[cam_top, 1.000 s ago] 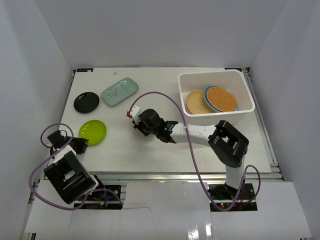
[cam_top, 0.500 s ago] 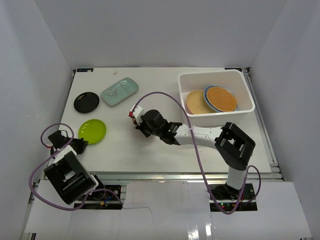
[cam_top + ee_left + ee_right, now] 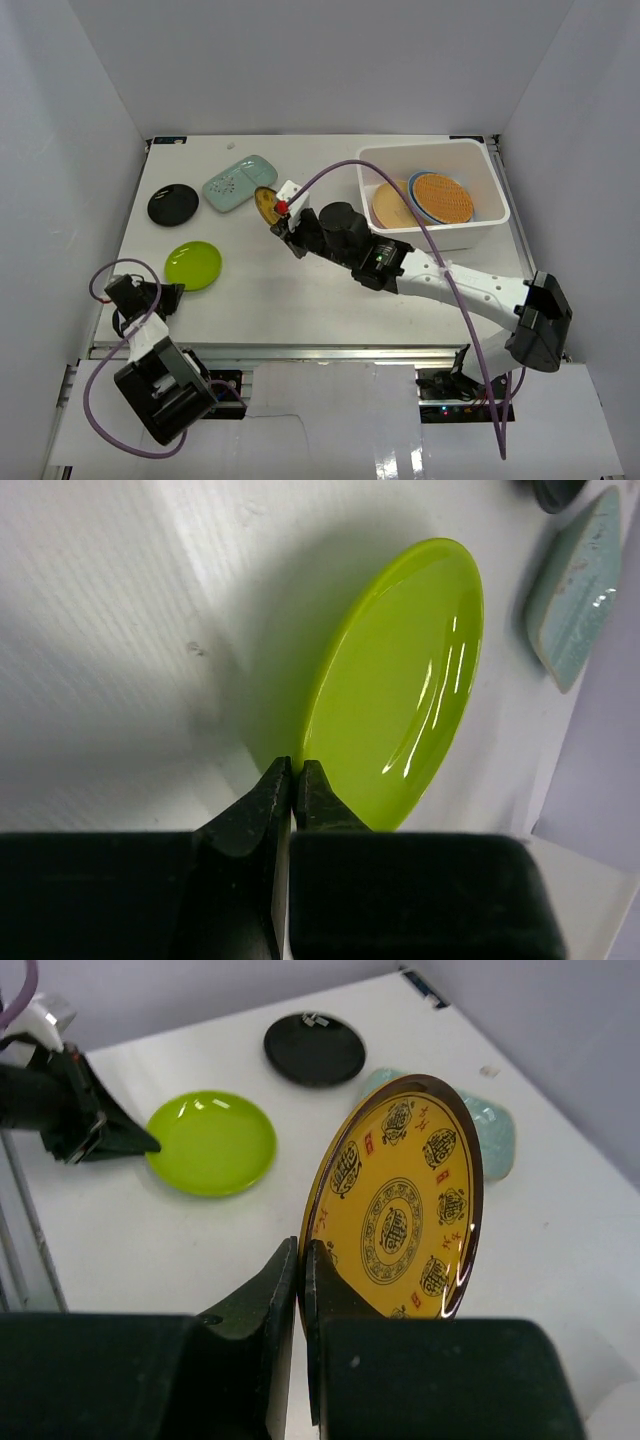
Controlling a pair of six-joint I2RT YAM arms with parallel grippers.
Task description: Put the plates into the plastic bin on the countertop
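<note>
A lime green plate (image 3: 193,266) lies at the left of the countertop (image 3: 260,300), tilted up on its near edge. My left gripper (image 3: 170,292) is shut on that plate's rim (image 3: 302,765). My right gripper (image 3: 282,222) is shut on the rim of a small yellow-and-dark patterned plate (image 3: 400,1210), held on edge above the countertop, left of the plastic bin (image 3: 480,222). The bin holds a tan plate (image 3: 390,203), a blue plate (image 3: 413,190) and a woven-look orange plate (image 3: 442,197). A black plate (image 3: 173,205) and a mint-green dotted plate (image 3: 239,183) lie at the far left.
White walls close in the countertop on the left, right and back. The metal frame edge (image 3: 300,350) runs along the near side. A purple cable (image 3: 340,175) loops from my right wrist across the bin's left side.
My right arm has reached farther out and lifted the patterned plate up on edge. My left gripper has shut on the lime plate's rim, and the plate has shifted slightly right.
</note>
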